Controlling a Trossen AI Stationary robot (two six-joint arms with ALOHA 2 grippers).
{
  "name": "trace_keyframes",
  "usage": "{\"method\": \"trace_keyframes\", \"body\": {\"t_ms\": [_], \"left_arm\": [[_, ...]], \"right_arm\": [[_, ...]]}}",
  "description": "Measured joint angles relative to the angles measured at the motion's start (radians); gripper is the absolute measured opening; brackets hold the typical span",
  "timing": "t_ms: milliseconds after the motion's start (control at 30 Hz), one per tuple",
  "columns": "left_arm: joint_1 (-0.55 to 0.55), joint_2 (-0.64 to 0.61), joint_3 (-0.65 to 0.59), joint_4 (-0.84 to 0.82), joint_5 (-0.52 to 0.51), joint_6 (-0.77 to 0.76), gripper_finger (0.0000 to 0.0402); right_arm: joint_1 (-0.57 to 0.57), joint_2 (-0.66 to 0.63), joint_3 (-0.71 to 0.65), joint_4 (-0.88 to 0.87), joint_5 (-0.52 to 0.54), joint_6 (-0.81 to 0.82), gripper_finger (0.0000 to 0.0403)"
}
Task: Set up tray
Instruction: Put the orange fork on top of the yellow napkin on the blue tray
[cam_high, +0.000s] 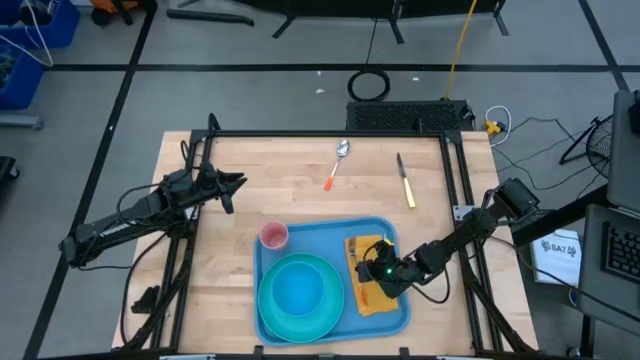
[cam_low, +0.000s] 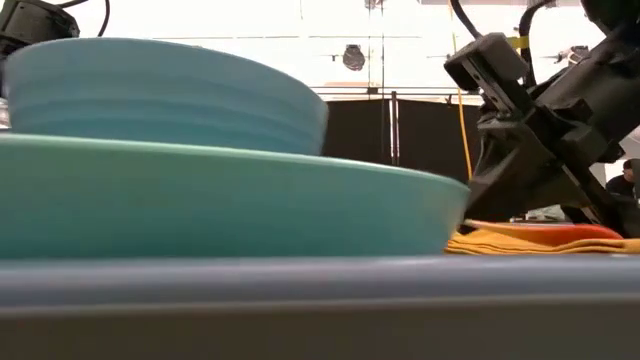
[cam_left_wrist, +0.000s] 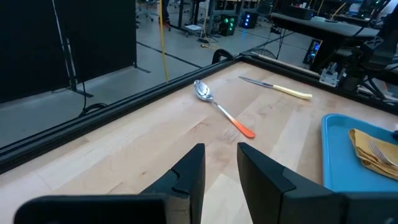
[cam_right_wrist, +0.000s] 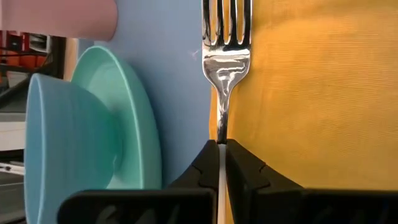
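Note:
The light-blue tray (cam_high: 330, 232) lies at the table's near middle. It carries a teal plate (cam_high: 335, 300) with a blue bowl (cam_high: 297, 290) on it, a pink cup (cam_high: 273, 236) and a yellow-orange napkin (cam_high: 358, 250). A fork (cam_right_wrist: 226, 37) lies along the napkin's (cam_right_wrist: 311, 93) left edge, tines toward the far edge. My right gripper (cam_right_wrist: 222, 146) (cam_high: 384, 270) is above the napkin, shut on the fork. My left gripper (cam_left_wrist: 221, 152) (cam_high: 238, 183) hovers open over the table's left part, touching nothing. My right gripper pinches the fork's thin metal neck (cam_right_wrist: 222, 127) just behind the tines, between its two fingertips. The fingers come from above, slanting in from the table's right. The tines reach forward over the napkin's edge. The orange handle (cam_low: 540, 229) lies low on the napkin (cam_low: 520, 243).
A spoon (cam_high: 338, 163) with an orange handle and a knife (cam_high: 405, 180) with a pale handle lie on the bare wood beyond the tray. Black frame rails (cam_high: 330, 133) run along the table's far, left and right edges. Bare wood shows left of the tray.

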Motion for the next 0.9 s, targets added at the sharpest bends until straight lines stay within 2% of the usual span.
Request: {"method": "trace_keyframes", "body": {"t_ms": [500, 767, 900], "left_arm": [[0.0, 0.0, 0.0, 0.0, 0.0, 0.0, 0.0097], [0.0, 0.0, 0.0, 0.0, 0.0, 0.0, 0.0097], [0.0, 0.0, 0.0, 0.0, 0.0, 0.0, 0.0097]], "right_arm": [[-0.005, 0.0, -0.001, 0.011, 0.002, -0.036, 0.0003], [-0.005, 0.0, -0.001, 0.025, 0.011, -0.06, 0.0063], [-0.005, 0.0, -0.001, 0.025, 0.031, -0.063, 0.0067]]}}
